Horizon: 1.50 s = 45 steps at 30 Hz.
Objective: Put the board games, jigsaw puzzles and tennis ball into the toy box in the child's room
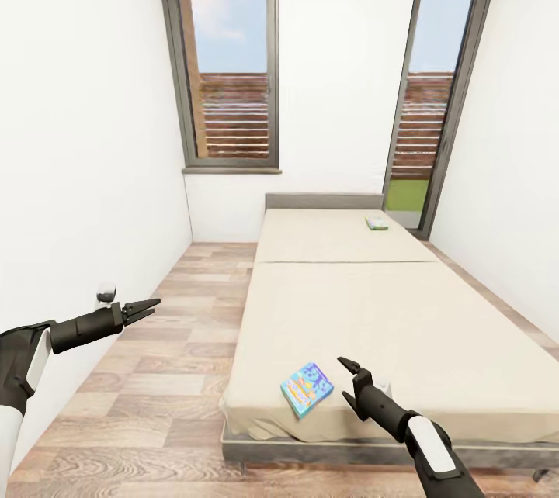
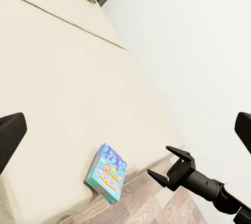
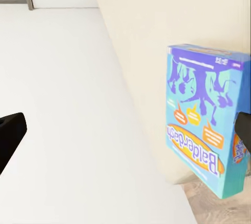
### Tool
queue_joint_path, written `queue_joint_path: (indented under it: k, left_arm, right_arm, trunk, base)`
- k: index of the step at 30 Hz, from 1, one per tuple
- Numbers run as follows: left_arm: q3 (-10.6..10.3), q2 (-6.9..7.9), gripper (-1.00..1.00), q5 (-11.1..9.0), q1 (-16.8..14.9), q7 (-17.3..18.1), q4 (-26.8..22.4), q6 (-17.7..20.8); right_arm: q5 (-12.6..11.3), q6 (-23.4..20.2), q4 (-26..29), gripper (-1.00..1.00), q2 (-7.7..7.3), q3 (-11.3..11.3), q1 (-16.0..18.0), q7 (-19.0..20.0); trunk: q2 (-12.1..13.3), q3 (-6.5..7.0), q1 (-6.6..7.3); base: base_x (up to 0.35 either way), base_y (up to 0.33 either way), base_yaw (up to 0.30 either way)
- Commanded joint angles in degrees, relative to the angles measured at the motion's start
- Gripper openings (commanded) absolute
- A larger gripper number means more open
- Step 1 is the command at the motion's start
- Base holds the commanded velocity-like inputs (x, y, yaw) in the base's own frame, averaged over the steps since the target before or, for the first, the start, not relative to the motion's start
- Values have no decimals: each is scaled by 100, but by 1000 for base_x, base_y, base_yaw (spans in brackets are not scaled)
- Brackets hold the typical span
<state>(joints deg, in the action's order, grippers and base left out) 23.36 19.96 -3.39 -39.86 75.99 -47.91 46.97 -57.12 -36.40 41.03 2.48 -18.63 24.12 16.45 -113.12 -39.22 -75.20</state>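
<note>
A small blue board game [image 1: 307, 388] lies flat on the beige bed [image 1: 373, 312] near its front left corner. It also appears as the blue board game [image 2: 107, 173] [image 3: 206, 116]. My right gripper [image 1: 347, 383] hovers open just right of it, above the mattress, holding nothing; the right gripper [image 2: 163, 162] is also seen from the left wrist. A white-blue board game [image 1: 376, 223] with a green edge lies far off by the grey headboard [image 1: 324, 201]. My left gripper [image 1: 147, 306] is open over the floor left of the bed. The table, toy box, jigsaw puzzles and tennis ball are out of view.
Wooden floor [image 1: 171, 343] runs along the bed's left side, bounded by a white wall [image 1: 78, 172]. A window [image 1: 229, 56] and a glass door [image 1: 435, 87] stand in the far wall. The right wall is close to the bed.
</note>
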Motion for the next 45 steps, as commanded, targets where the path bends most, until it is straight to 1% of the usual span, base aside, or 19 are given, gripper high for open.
queue_joint_path:
  k: [1, 25, 31, 34, 37, 38, 41, 45]
  left_arm:
    - [2, 0, 100, -13, -4, 12, 1, 55]
    - [-11, 8, 100, -21, -4, 33, 1, 58]
    - [-7, 8, 100, -23, -6, 45, 1, 65]
    - [-12, 8, 100, -22, -8, 52, 1, 66]
    - [-8, 8, 100, -27, -5, 55, 1, 66]
    - [-8, 8, 100, -28, -5, 55, 1, 67]
    - [-7, 8, 100, -31, -4, 56, 1, 67]
    - [-8, 8, 100, -30, -4, 56, 1, 67]
  right_arm:
    - [-3, -50, 2, 100, 7, -39, 5, 4]
    - [-1, -122, -68, 100, 17, -31, 5, -72]
    - [0, -140, -95, 100, 89, -21, 10, -77]
    - [4, -255, -105, 100, 123, -4, 17, -129]
    - [9, -593, -105, 100, 146, 5, 32, -335]
    - [9, -644, -105, 100, 155, 6, 46, -365]
    - [10, -810, -109, 100, 239, 11, 147, -457]
    - [38, -877, -112, 100, 350, 20, 201, -499]
  trunk:
    - [-44, -24, -22]
    - [-1007, -455, -549]
    - [-1248, -563, -681]
    - [-1248, -563, -681]
    - [-1248, -563, -681]
    - [-1248, -563, -681]
    - [-1248, -563, -681]
    - [-1248, -563, -681]
  base:
    - [0, 0, 0]
    - [0, 0, 0]
    - [0, 0, 0]
    - [0, 0, 0]
    - [0, 0, 0]
    - [0, 0, 0]
    - [0, 0, 0]
    - [0, 0, 0]
